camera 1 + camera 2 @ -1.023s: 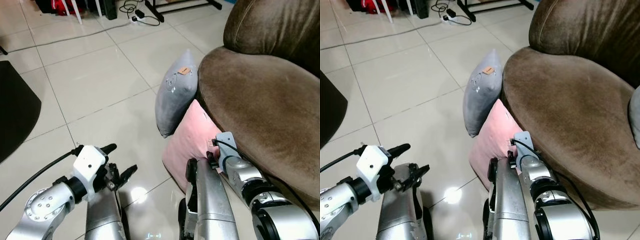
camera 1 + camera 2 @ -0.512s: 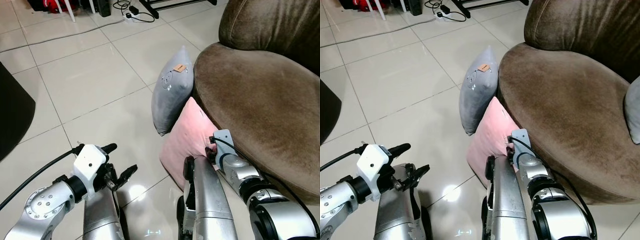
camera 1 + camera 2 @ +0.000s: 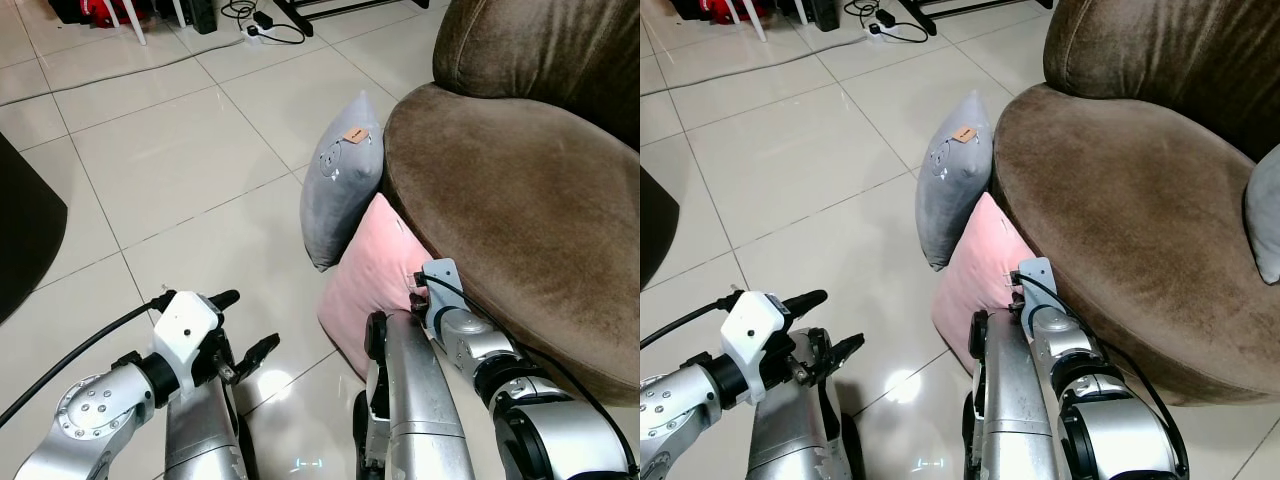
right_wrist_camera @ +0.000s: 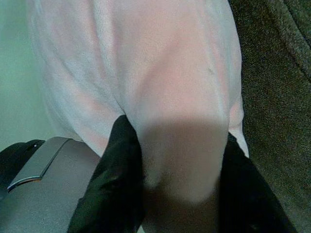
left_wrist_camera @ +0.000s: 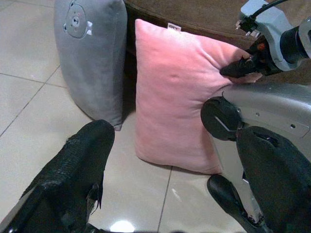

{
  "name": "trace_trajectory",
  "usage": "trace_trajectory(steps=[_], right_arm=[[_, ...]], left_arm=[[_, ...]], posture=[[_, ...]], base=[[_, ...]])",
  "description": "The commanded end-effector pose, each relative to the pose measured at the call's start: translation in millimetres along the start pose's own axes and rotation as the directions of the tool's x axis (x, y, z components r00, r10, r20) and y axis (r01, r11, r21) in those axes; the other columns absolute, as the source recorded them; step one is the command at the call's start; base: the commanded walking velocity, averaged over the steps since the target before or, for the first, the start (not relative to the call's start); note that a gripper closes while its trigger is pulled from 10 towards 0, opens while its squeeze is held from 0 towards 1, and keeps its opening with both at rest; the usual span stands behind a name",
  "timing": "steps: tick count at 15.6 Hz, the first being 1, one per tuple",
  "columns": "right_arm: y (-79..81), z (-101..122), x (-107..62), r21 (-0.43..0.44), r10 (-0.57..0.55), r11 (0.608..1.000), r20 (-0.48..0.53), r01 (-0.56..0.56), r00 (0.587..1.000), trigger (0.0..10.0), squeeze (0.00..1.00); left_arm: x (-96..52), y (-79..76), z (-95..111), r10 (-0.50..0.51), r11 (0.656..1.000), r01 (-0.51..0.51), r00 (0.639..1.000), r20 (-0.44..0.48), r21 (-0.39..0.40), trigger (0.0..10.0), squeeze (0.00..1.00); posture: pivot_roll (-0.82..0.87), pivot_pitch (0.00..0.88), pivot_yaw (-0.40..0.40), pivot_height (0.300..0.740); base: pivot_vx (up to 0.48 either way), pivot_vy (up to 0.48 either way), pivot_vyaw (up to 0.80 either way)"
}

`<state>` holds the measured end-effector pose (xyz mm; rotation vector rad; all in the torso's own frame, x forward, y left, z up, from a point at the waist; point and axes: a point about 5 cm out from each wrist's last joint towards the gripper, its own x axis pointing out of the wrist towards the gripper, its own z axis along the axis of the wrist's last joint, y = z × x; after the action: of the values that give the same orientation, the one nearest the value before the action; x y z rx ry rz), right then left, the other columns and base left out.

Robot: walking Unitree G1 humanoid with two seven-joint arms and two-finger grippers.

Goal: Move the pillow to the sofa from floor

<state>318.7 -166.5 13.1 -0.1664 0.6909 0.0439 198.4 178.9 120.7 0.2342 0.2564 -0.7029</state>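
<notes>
A pink pillow (image 3: 365,280) stands on the tiled floor, leaning against the front of the brown sofa (image 3: 500,190). A grey pillow (image 3: 340,180) stands upright just beyond it, also against the sofa. My right gripper (image 4: 180,174) is at the pink pillow's sofa-side edge, shut on a fold of it; the fabric bulges between the two black fingers (image 4: 119,179). In the left wrist view its fingertip (image 5: 233,72) dents the pillow's edge. My left gripper (image 3: 245,322) hangs open low over the floor, left of the pink pillow, with nothing in it.
A black mat (image 3: 25,230) lies on the floor at the far left. A power strip with cables (image 3: 262,18) lies at the back. A grey cushion (image 3: 1262,215) rests on the sofa seat at the right edge. Bare tiles stretch left of the pillows.
The camera has crept slightly, shifting the scene. My right gripper stays on the pink pillow's edge; the left arm has barely moved.
</notes>
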Motion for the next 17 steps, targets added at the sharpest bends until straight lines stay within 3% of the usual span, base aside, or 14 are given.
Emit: trace_trajectory(steps=[1, 10, 13, 17], right_arm=[[3.0, -6, 0.1, 0.009, 0.019, 1.0, -0.025, -0.018, 1.0, 0.0, 0.0], [10.1, -3, 0.2, -0.014, 0.063, 0.998, -0.002, -0.064, 0.998, 0.0, 0.0], [20.7, 1, -0.9, -0.097, 0.185, 0.979, 0.051, -0.18, 0.981, 0.0, 0.0], [36.9, 10, -5.1, -0.261, 0.371, 0.907, 0.118, -0.331, 0.921, 0.0, 0.0]], left_arm=[[0.9, -1.0, -3, -0.016, 1.0, 0.016, 1.0, -0.018, 0.006, 10.0, 0.0], [5.5, -2.8, -5, -0.025, 1.0, 0.025, 1.0, -0.02, 0.007, 10.0, 0.0], [6.2, -1.5, -6, -0.015, 1.0, 0.015, 1.0, -0.017, 0.006, 10.0, 0.0], [9.2, 2.9, -7, -0.002, 1.0, 0.002, 1.0, -0.015, 0.011, 10.0, 0.0]], posture=[[0.04, 0.181, -0.025, 0.471], [0.04, 0.146, -0.014, 0.471], [0.04, 0.108, -0.006, 0.471], [0.04, 0.068, 0.001, 0.471]], base=[[0.0, 0.0, 0.0], [0.0, 0.0, 0.0], [0.0, 0.0, 0.0], [0.0, 0.0, 0.0]])
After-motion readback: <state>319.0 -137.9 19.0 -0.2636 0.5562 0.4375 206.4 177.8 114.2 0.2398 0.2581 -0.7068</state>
